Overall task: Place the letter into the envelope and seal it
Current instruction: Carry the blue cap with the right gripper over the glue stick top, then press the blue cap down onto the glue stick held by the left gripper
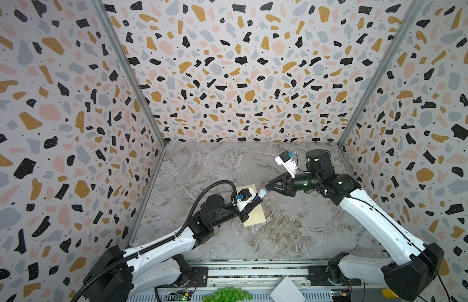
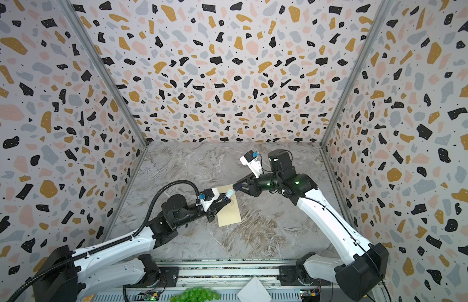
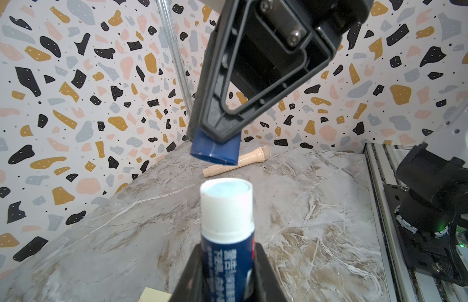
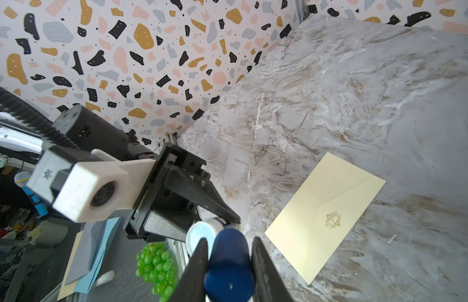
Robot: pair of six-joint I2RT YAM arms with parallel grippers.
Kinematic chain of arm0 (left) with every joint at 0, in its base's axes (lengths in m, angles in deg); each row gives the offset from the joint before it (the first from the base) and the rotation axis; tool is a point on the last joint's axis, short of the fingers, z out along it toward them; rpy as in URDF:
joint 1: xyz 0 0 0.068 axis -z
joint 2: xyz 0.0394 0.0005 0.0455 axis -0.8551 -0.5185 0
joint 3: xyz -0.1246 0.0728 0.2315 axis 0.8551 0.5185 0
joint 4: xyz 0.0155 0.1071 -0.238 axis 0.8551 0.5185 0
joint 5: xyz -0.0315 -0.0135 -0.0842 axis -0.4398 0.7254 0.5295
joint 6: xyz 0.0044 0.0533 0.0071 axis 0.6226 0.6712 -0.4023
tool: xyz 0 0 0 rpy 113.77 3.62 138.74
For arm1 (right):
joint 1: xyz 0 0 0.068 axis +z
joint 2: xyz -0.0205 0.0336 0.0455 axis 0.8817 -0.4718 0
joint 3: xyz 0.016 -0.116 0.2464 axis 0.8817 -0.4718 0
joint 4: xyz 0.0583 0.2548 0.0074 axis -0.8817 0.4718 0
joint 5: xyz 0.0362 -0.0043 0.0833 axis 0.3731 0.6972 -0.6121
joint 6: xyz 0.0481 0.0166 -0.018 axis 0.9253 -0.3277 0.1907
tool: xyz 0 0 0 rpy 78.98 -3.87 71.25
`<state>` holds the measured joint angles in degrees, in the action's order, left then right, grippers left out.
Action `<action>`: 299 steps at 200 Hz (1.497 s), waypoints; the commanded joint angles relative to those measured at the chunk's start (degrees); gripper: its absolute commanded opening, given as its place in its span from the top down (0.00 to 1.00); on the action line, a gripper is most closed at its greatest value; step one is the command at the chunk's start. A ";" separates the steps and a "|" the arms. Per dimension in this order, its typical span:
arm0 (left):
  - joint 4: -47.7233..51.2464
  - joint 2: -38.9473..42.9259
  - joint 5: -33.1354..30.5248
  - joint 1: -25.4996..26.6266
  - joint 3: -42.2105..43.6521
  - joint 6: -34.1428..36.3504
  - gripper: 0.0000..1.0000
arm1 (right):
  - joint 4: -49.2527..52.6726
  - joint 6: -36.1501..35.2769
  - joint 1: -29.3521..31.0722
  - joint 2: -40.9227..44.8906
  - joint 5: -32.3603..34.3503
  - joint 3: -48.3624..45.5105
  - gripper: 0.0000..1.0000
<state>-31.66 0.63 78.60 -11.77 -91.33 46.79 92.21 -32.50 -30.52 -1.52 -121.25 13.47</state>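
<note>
— Where's the envelope?
— I see the envelope (image 4: 324,217) lying flat on the table (image 1: 293,230), near the middle in both top views. Its flap is folded down and the emblem faces up.
— And your left side?
— My left gripper (image 1: 257,200) hangs over the envelope's far end, clenched on a glue stick (image 3: 226,222) with its white tip bare.
— The right?
— My right gripper (image 4: 229,251) is grasping the blue cap (image 4: 229,264). The cap faces the stick's tip, just apart from it and not touching.

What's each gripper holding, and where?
Left gripper grips the glue stick by its blue barrel; right gripper pinches the removed blue cap across its sides.
</note>
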 commanded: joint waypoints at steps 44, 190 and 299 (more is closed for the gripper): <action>-4.47 1.23 1.21 0.36 0.46 0.45 1.00 | 0.06 0.60 2.51 -0.44 -1.57 0.80 0.77; -2.94 0.17 1.83 0.45 -0.56 0.79 1.00 | 2.11 -1.85 5.19 -3.24 -0.97 2.57 0.76; -2.45 -0.05 0.55 0.45 -0.91 0.47 1.00 | 2.27 -1.56 7.16 -3.24 -0.26 2.41 0.71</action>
<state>-28.95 0.50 78.79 -11.72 -91.09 47.03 93.22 -33.61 -25.68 -4.60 -119.77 14.56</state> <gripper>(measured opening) 0.218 0.291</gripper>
